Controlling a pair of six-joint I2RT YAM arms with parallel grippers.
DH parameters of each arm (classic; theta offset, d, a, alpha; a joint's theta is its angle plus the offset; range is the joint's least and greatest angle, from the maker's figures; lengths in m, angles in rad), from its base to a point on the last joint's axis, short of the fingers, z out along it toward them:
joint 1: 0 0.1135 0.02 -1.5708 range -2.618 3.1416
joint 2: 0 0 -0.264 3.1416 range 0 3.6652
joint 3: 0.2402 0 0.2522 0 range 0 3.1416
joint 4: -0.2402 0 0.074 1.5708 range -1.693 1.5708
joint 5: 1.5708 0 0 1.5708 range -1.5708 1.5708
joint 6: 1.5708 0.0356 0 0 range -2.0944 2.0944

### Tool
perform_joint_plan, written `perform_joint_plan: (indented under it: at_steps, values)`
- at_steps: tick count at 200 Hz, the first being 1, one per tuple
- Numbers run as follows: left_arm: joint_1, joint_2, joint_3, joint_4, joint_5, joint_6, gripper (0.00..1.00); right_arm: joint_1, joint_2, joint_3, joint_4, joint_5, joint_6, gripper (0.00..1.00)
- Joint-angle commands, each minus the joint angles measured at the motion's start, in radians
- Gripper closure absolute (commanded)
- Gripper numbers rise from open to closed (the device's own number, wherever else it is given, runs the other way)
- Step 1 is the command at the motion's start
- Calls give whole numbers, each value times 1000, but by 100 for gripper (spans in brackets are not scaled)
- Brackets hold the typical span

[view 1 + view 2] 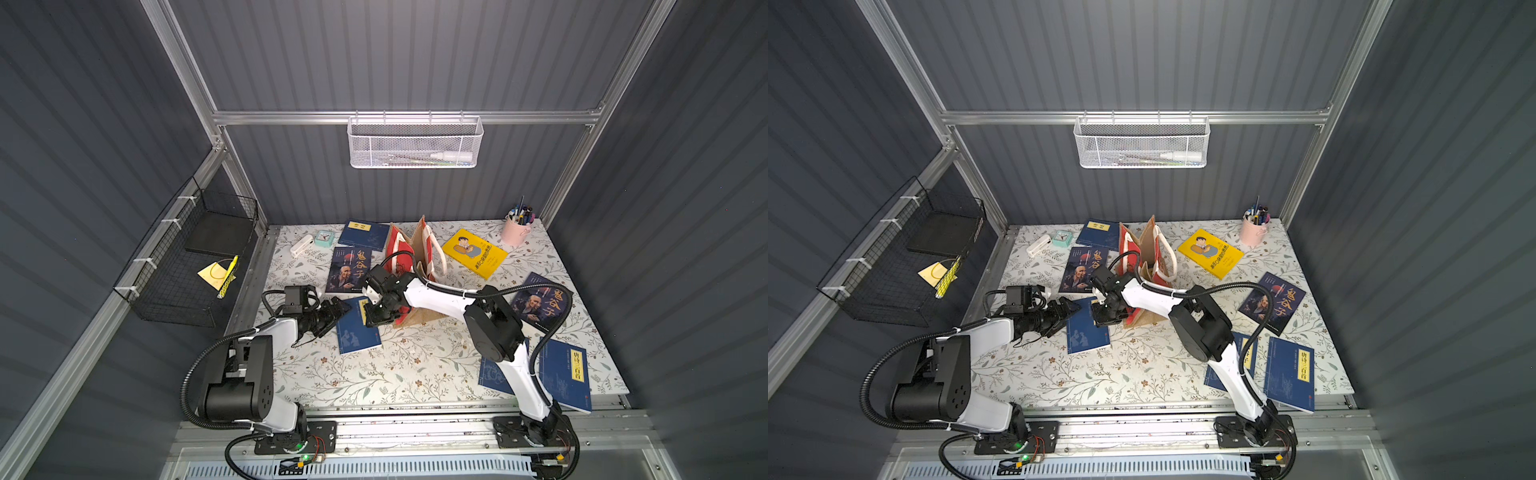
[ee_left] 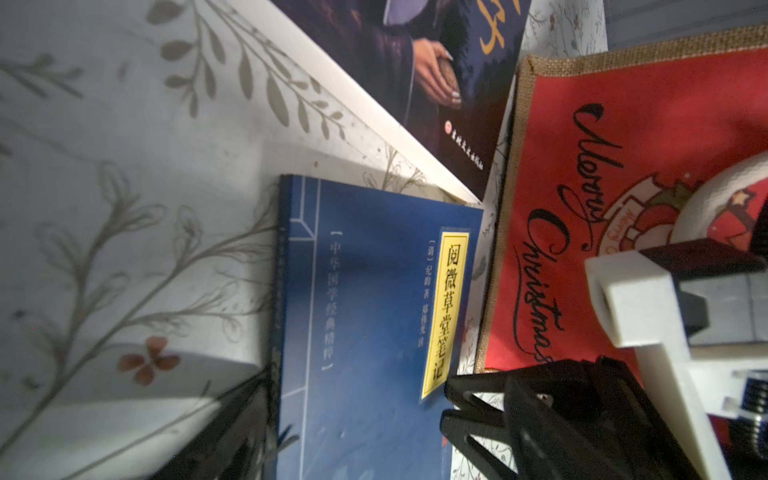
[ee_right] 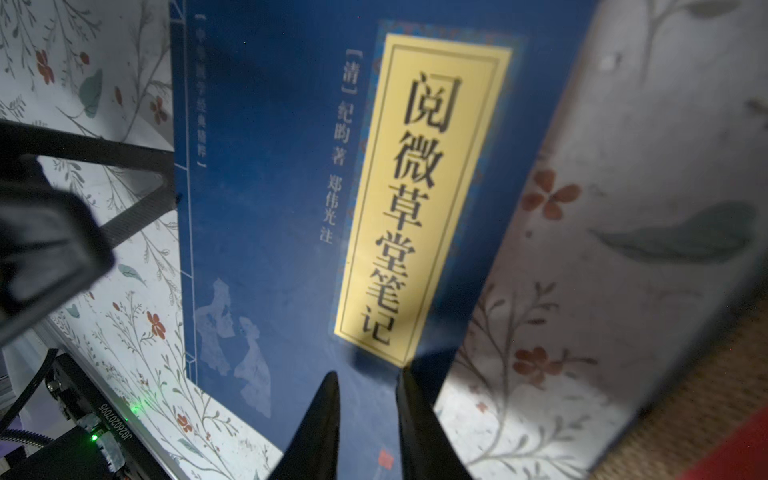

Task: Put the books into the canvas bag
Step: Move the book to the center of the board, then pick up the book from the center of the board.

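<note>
Left wrist: navy book (image 2: 365, 299) beside canvas bag (image 2: 648, 137)

A robot lab booth: grey panel walls (image 1: 415, 54), aluminium frame (image 1: 291, 117), floral tabletop (image 1: 415, 374).

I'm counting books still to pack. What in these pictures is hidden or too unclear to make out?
- Canvas bag interior: in both top views, its own walls hide any contents.
- Navy book: in a top view, the right arm covers most of it.
- Right tool: right wrist view, contact with the blue book unclear; blurred.
- White mesh basket contents: too small.
</note>
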Motion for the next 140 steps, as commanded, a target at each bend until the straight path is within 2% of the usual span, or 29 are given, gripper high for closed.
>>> perform_joint_plan:
  at_steps: [1,28,35,85,104,140]
  values:
    - [-8,48,-63,-73,96,14,17,-1,23,-35,-8,1,19,75]
    - [-8,44,-71,-2,200,4,25,-3,19,-49,2,1,38,79]
    - [-8,38,-76,14,218,2,28,-3,18,-51,2,-36,40,79]
    - [-8,28,-98,101,256,-29,39,-6,0,-82,17,-30,61,83]
    - [-8,36,-91,78,225,-29,40,-6,-5,-81,-2,-21,62,80]
    - [-8,23,-81,-15,134,-15,39,-20,-43,-87,-44,106,45,69]
